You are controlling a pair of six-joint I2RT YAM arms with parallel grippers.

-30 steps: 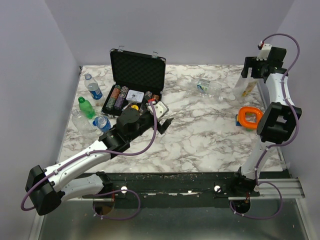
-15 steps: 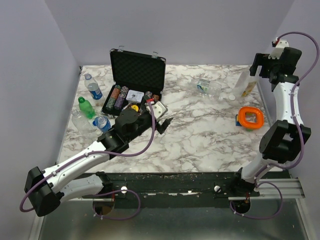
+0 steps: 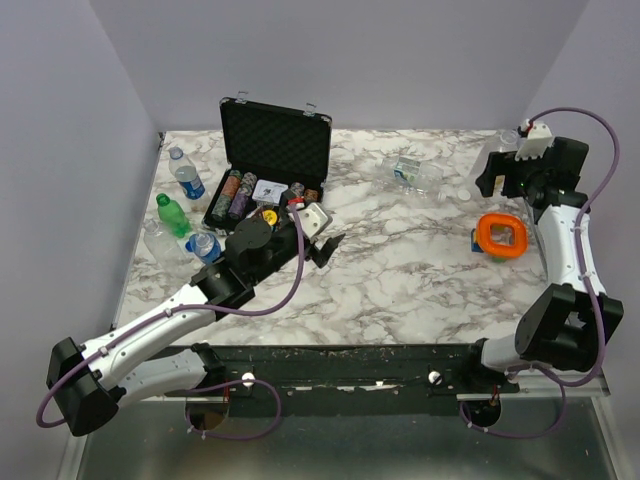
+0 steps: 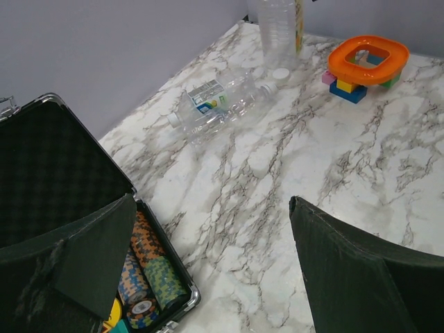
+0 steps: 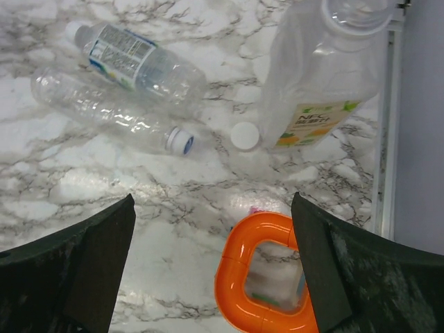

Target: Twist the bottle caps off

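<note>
Caps [image 5: 178, 141]: two screwed on lying bottles [image 5: 132, 59] at far right; one white cap [image 5: 244, 135] loose beside the tall open bottle [image 5: 326, 69]. My right gripper [image 5: 211, 201] hovers above, jaws wide, empty; left gripper [image 4: 208, 208] likewise, near the case [image 4: 41, 173]. Risk: my pinch rolls a lying bottle; a nudge tips the tall one.

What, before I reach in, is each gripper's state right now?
Left gripper: open, holding nothing.
Right gripper: open, holding nothing.

A lab: bolted robot arms [image 3: 150, 335], walled marble table [image 3: 400, 285].
</note>
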